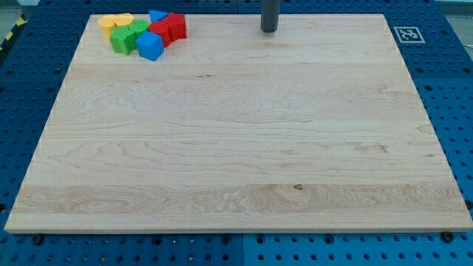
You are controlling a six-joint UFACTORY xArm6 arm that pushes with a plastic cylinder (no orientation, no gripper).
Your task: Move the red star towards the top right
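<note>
A pale wooden board [236, 148] is lying on a blue perforated table [22, 89], filling most of the view. My tip [268, 30], the lower end of a straight dark rod, is resting at the far edge of the board, a little right of centre. There is no gripper on this arm, so nothing is opening, closing or gripping; the tip is touching no block.

All the blocks are sitting bunched together in the far left corner, well apart from my tip. The red star [176, 26] is sitting at the right-hand edge of that cluster, just beside a second red block [161, 33] (its exact shape is hard to make out). A blue block [150, 46] is lying nearer the viewer, another blue block [157, 15] is peeking out at the far side, two green blocks [127, 37] are sitting to the left, and yellow blocks [114, 21] are sitting farthest left.

The relation that matters: the red star is lying to the left of my tip, at nearly the same depth. Pushing it towards the far right corner would seem to call for getting round to the star's left side, where its neighbours are crowding it.
</note>
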